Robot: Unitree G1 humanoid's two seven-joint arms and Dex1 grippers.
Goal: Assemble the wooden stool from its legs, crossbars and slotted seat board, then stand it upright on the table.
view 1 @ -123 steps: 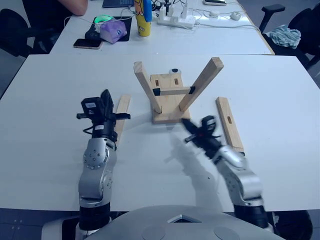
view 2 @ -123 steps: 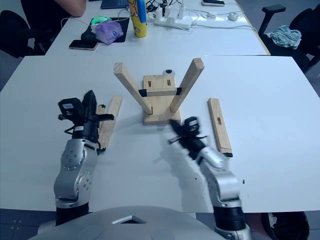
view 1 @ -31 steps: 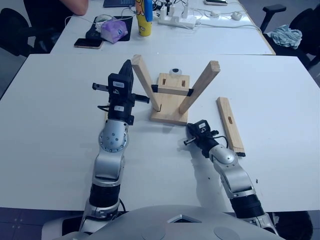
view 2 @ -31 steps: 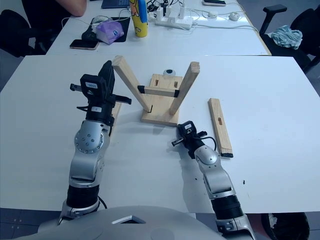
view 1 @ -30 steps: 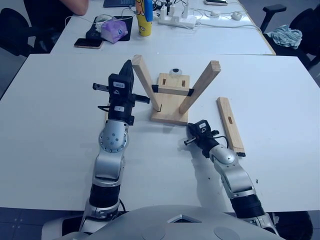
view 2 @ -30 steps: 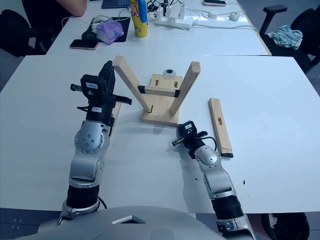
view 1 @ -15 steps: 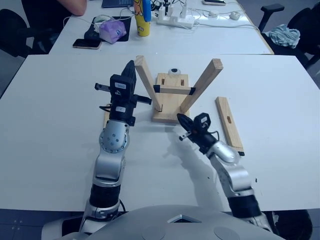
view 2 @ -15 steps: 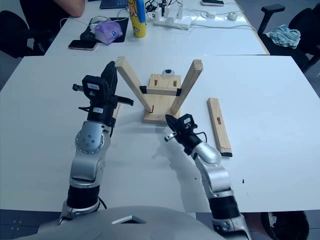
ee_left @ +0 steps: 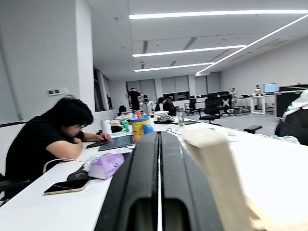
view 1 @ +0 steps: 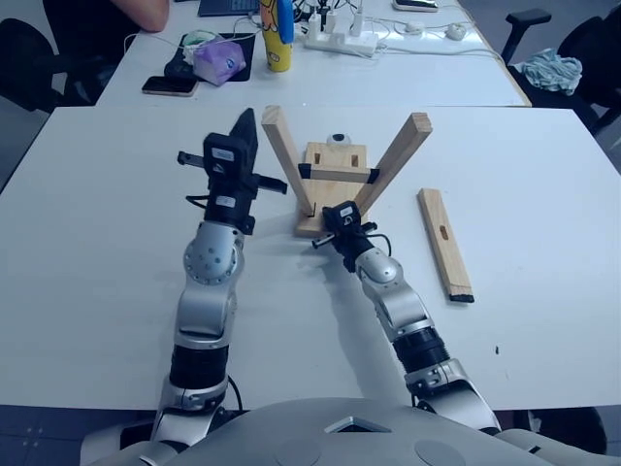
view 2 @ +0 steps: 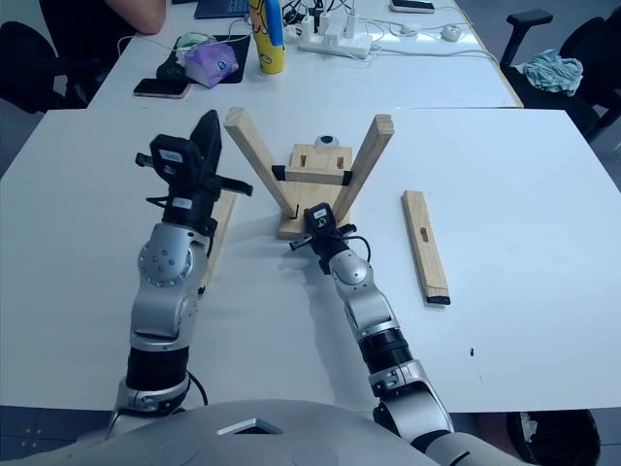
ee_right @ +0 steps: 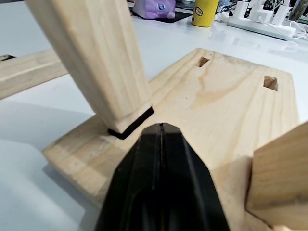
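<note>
Since half a second ago my right gripper has slid to the near edge of the seat board, jaws pressed together and empty, tip by the socket of the left leg. Pushing on could skid the board or unseat that leg. Farther out, my left gripper, likewise closed and empty, sits just beside the same leg.

The seat board lies between a left loose leg and a right loose leg.

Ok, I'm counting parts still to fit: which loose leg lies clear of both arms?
The leg on the robot's right, flat on the table, slot facing up. The other loose leg lies partly hidden by the left arm.
</note>
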